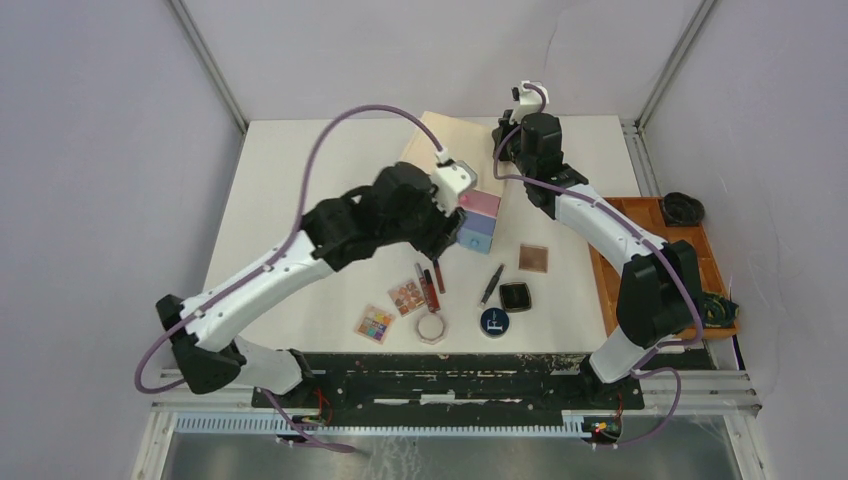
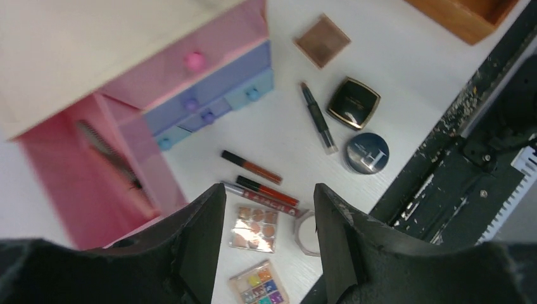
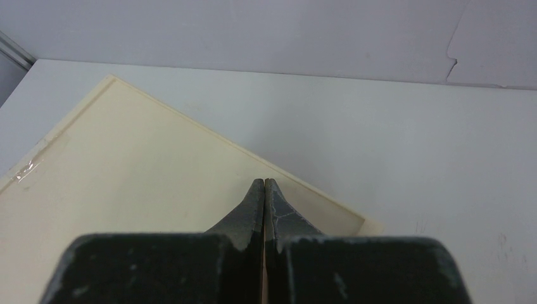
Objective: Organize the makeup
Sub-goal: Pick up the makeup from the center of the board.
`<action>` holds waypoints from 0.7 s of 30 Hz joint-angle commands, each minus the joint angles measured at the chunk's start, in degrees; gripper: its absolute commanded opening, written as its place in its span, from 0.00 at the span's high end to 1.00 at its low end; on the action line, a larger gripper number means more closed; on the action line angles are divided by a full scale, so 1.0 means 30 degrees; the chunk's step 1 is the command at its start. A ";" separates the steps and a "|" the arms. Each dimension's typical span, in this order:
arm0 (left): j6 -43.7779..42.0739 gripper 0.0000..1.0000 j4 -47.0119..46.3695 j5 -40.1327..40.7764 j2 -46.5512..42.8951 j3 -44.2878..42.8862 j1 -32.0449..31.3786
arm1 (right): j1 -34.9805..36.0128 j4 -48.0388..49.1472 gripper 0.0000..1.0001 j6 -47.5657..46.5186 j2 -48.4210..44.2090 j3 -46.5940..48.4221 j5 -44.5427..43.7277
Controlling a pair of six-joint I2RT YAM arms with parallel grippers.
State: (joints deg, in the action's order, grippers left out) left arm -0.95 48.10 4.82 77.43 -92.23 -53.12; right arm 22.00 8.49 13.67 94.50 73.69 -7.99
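A: What gets lost at the left wrist?
B: The colourful palette [image 2: 258, 288] is cut by the bottom edge, and 1 of the left fingers [image 2: 345, 240] covers part of the pale jar [image 2: 302, 234].
A: The open pink drawer [image 2: 95, 190]?
B: Blurred; 1 dark toothed thing [image 2: 104, 152] inside, perhaps a comb.
A: From above?
B: The left arm [image 1: 400, 205] hides that drawer, and the dark items [image 1: 683, 208] in the tray [image 1: 603, 280] are too small to name.

Matt white table [image 1: 300, 180], glossy black compact [image 2: 353, 103], wooden tray [image 2: 465, 19], smooth beige box [image 3: 126, 190]

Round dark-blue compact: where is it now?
Top view: the round dark-blue compact sits at the table's near edge, right of the pale octagonal jar, beside the black square compact.
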 commanded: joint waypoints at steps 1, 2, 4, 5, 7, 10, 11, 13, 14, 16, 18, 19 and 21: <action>0.2299 0.38 -0.3956 0.0007 0.1220 0.3210 -0.1476 | -0.0295 -0.6462 0.99 -0.0236 0.1817 -0.1520 -0.0647; 0.2849 0.38 -0.5225 0.0071 0.1216 0.3885 -0.1569 | -0.0297 -0.6485 0.99 -0.0249 0.1812 -0.1523 -0.0648; 0.3751 0.38 -0.7092 0.0271 0.1273 0.5157 -0.1670 | -0.0287 -0.6500 0.99 -0.0238 0.1820 -0.1511 -0.0600; 0.4060 0.38 -0.7887 0.0456 0.1339 0.5754 -0.1791 | -0.0289 -0.6501 1.00 -0.0227 0.1827 -0.1515 -0.0576; 0.4622 0.37 -0.9130 0.1047 0.1856 0.6590 -0.1939 | -0.0273 -0.6493 0.99 -0.0192 0.1813 -0.1479 -0.0506; 0.4922 0.28 -0.9932 0.2082 0.2982 0.7079 -0.2150 | -0.0301 -0.6496 0.99 -0.0163 0.1855 -0.1499 -0.0471; 0.5020 0.28 -1.0220 0.2250 0.3325 0.7214 -0.2230 | -0.0291 -0.6497 0.99 -0.0185 0.1841 -0.1517 -0.0472; 0.5333 0.29 -1.1147 0.2178 0.3909 0.7675 -0.2279 | -0.0301 -0.6475 0.99 -0.0206 0.1850 -0.1532 -0.0490; 0.5558 0.29 -1.1441 0.2210 0.4236 0.7827 -0.2336 | -0.0276 -0.6465 0.99 -0.0197 0.1842 -0.1525 -0.0500; 0.5958 0.29 -1.2244 0.2552 0.4757 0.8209 -0.2602 | -0.0283 -0.6485 0.99 -0.0194 0.1850 -0.1509 -0.0494; 0.6496 0.29 -1.2818 0.3578 0.5277 0.8558 -0.3114 | -0.0286 -0.6471 0.99 -0.0192 0.1873 -0.1522 -0.0499; 0.6747 0.29 -1.3094 0.4132 0.5571 0.8677 -0.3429 | -0.0282 -0.6439 0.99 -0.0192 0.1885 -0.1509 -0.0501; 0.7229 0.29 -1.3482 0.5211 0.6229 0.8967 -0.4076 | -0.0301 -0.6463 0.99 -0.0193 0.1888 -0.1514 -0.0501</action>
State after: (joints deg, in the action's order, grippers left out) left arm 15.20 14.87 13.50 93.60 -66.74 -61.93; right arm 22.00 8.51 13.67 94.52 73.69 -7.97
